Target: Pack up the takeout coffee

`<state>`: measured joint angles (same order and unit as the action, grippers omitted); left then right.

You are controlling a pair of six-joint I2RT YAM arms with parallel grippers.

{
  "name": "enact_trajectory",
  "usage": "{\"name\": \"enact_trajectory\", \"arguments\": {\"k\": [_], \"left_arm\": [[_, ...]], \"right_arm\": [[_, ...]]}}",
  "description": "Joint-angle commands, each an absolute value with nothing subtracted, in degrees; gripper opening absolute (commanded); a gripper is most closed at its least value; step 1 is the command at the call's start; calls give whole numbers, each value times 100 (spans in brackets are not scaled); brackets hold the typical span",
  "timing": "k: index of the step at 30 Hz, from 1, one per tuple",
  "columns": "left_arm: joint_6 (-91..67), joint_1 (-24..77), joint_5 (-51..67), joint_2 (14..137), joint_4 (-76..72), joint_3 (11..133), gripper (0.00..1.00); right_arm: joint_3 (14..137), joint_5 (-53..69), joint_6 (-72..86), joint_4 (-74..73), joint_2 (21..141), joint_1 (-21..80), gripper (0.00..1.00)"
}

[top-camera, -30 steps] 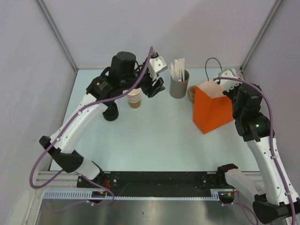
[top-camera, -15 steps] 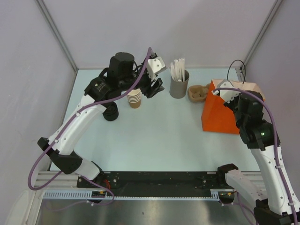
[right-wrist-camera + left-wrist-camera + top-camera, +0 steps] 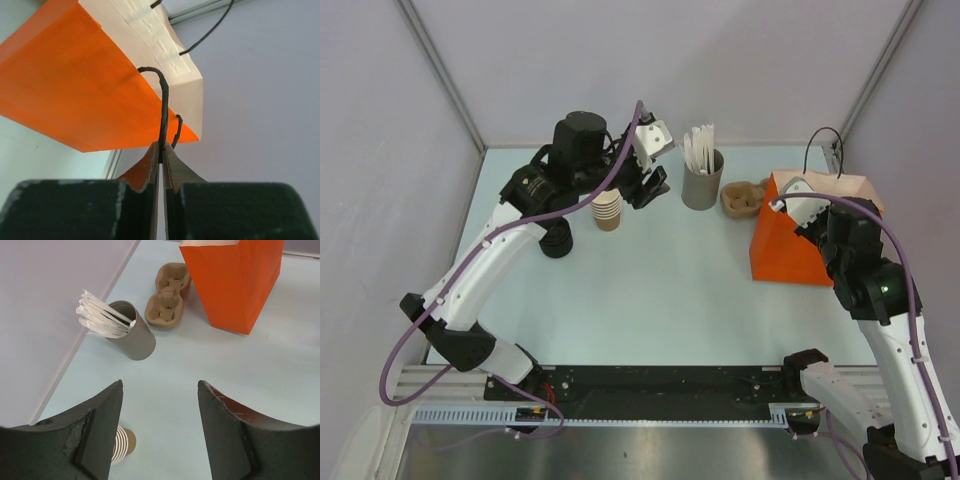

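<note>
The orange paper bag (image 3: 788, 250) stands at the right of the table, its mouth open upward; it also shows in the left wrist view (image 3: 235, 285) and the right wrist view (image 3: 75, 90). My right gripper (image 3: 790, 203) (image 3: 162, 147) is shut on the bag's thin black cord handle (image 3: 164, 110) at the rim. My left gripper (image 3: 650, 190) (image 3: 160, 385) is open and empty, hovering above the table beside the stack of lidless tan cups (image 3: 607, 210) (image 3: 122, 447). The lidded takeout coffee cup is not in view.
A stack of black lids (image 3: 557, 240) stands left of the cups. A grey holder with white stirrers (image 3: 702, 180) (image 3: 132, 332) and a brown pulp cup carrier (image 3: 742, 198) (image 3: 167, 295) sit at the back, between the cups and the bag. Walls close in on both sides.
My right gripper has pulled the bag to the right by its handle; the bag has gone from askew to square with the table. The left arm has barely moved.
</note>
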<state>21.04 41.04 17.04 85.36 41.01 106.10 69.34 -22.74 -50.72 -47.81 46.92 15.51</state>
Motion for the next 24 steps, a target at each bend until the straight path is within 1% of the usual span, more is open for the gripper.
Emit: {"name": "enact_trajectory", "arguments": {"k": [1,5,9,13,14,16,18,19,20,21,22,23,24], "left_arm": [[2136,4113,1661,8297,3981,10608,67],[2136,4113,1661,8279,3990,10582,67],[2127,4113,1670,8262,3990,10582,67],[2118,4113,1670,8227,3999,10573,68],[2118,4113,1661,8209,3982,10573,69],[2118,4113,1644,8191,3973,10547,72],[2127,4122,1617,8165,3973,10529,75],[2127,4113,1600,8174,3964,10529,75],[2136,4122,1582,8174,3955,10521,77],[2127,4113,1573,8174,3946,10512,79],[2118,4113,1573,8174,3929,10512,80],[2127,4113,1556,8174,3911,10503,82],[2127,4122,1538,8165,3902,10486,84]], "right_arm": [[7435,-1970,-4948,-5281,4553,1599,6],[7787,-1556,-4869,-5844,4439,1582,6],[7840,-1345,-4852,-6178,4324,1538,7],[7840,-1143,-4843,-6275,4263,1529,16],[7840,-1143,-4843,-6258,4245,1512,25],[7840,-1177,-4817,-6170,4236,1503,34],[7840,-1213,-4799,-6004,4245,1512,46],[7840,-1291,-4747,-5925,4245,1512,51],[7840,-1327,-4737,-5846,4254,1512,58],[7840,-1362,-4720,-5688,4271,1512,62],[7840,-1432,-4659,-5600,4254,1512,69],[7840,-1467,-4632,-5372,4271,1520,71],[7840,-1546,-4597,-5248,4271,1512,76]]}}
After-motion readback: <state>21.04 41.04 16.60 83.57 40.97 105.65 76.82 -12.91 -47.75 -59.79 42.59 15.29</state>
